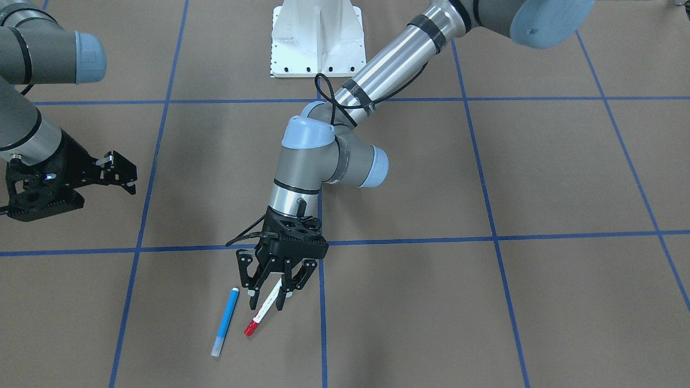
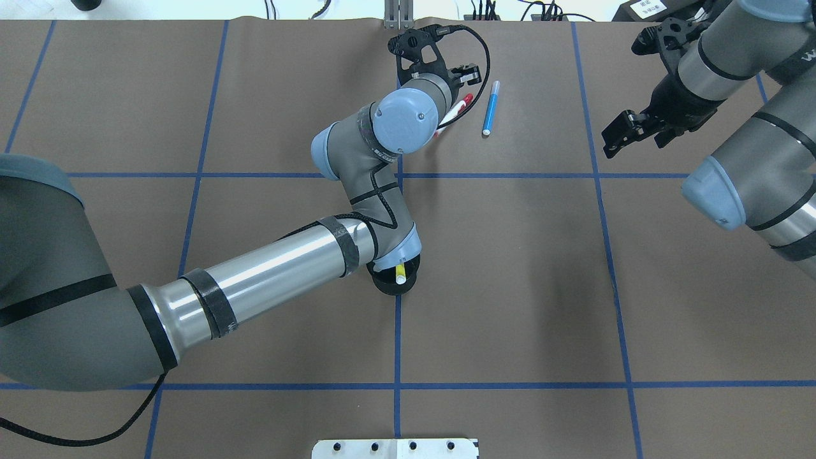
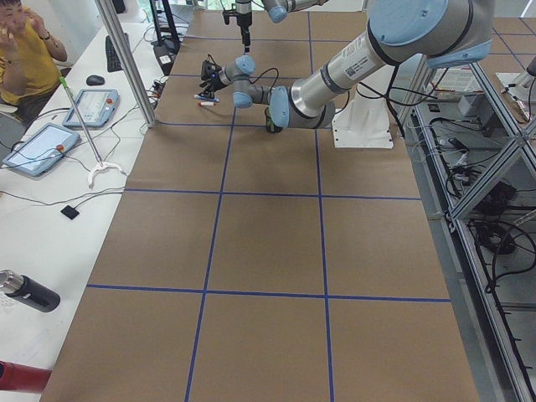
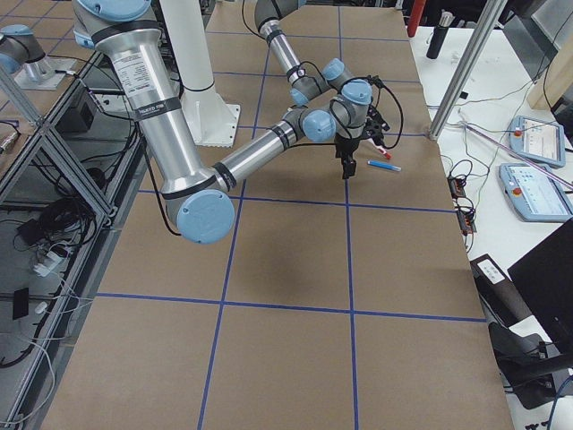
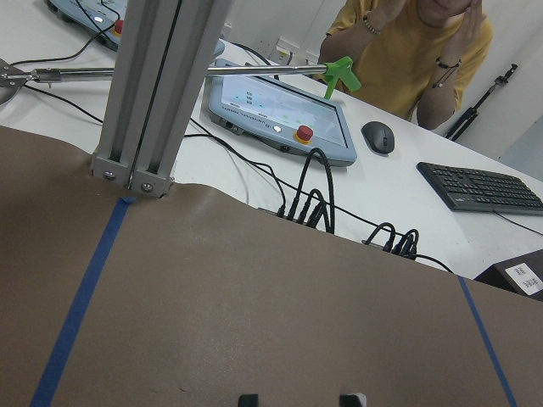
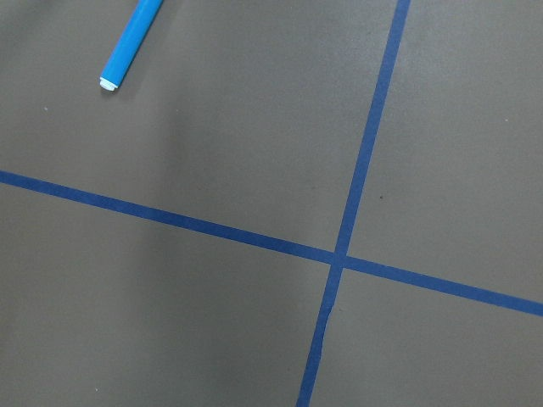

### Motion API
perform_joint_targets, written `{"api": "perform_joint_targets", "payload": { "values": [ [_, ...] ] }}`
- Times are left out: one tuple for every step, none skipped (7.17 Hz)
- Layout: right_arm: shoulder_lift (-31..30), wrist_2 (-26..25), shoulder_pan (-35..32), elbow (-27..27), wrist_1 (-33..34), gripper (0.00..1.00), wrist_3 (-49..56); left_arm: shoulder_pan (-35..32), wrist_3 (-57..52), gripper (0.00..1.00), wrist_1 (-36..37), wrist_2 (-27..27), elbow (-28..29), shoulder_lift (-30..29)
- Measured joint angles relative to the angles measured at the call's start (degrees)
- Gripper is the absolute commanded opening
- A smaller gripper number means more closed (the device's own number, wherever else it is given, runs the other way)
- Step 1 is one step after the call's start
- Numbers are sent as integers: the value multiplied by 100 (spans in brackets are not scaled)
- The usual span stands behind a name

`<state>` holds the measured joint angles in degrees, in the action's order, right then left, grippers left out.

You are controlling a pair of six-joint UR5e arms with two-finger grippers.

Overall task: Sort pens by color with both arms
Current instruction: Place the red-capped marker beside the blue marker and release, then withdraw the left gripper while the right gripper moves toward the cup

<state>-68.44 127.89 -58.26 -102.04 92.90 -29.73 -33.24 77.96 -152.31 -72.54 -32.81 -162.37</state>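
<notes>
White-barrelled, red-capped marker pen [image 1: 260,314] sits between the left hand's [image 1: 267,302] parted fingers; the hand is opening now.

No legible txt; label [image 4: 141,68] on right arm [image 4: 170,148] too small.

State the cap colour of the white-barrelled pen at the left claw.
Red cap on the white-barrelled pen; shows best in the exterior front-facing view.

four fixed views, two wrist close-ups
</notes>
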Motion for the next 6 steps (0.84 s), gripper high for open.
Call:
{"api": "perform_joint_targets", "payload": {
  "values": [
    [6, -2, 3, 1, 0, 100, -2, 17, 0, 70, 0, 0, -2, 2],
    [10, -8, 6, 7, 0, 100, 0, 23, 0, 70, 2, -7, -10, 3],
    [18, -14, 7, 12, 0, 100, 1, 26, -4, 74, 6, -33, -28, 3],
    [30, -17, 7, 18, 0, 100, 0, 24, -18, 89, 8, -92, -94, 9],
    [45, -18, 8, 20, 0, 100, -12, 12, -42, 99, 23, -193, -227, 24],
    [57, -18, 11, 20, 0, 100, -34, -3, -72, 99, 93, -320, -431, 77]
  ]
}}
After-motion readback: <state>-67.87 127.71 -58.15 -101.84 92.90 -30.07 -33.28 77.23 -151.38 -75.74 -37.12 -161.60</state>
